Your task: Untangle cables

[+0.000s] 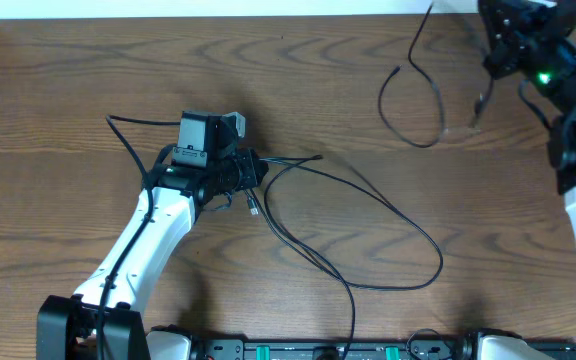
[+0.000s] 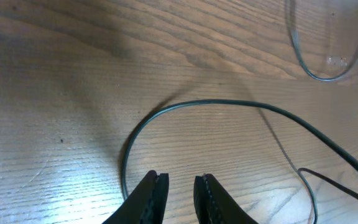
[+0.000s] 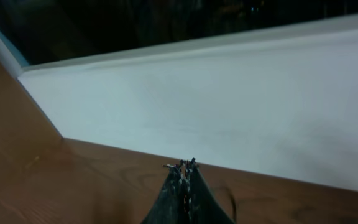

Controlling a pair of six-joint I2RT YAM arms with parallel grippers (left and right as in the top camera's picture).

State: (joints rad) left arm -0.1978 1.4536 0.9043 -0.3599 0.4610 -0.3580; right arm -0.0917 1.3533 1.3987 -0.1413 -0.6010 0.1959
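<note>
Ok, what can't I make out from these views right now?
Right wrist: whether the shut right gripper pinches a cable; too thin to tell.
Overhead: the upper cable runs off the top edge.
Overhead: the long cable vanishes at the bottom edge.
Left wrist: the dark strand is cropped by the top edge.

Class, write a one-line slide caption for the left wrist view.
Left gripper, slightly open and empty, beside a black cable curving across the wooden table.

The brown wooden table [image 1: 58, 80] has a long black cable [image 1: 439, 258] looping across its middle. A short black cable [image 1: 420, 145] curls near the far right corner.
</note>
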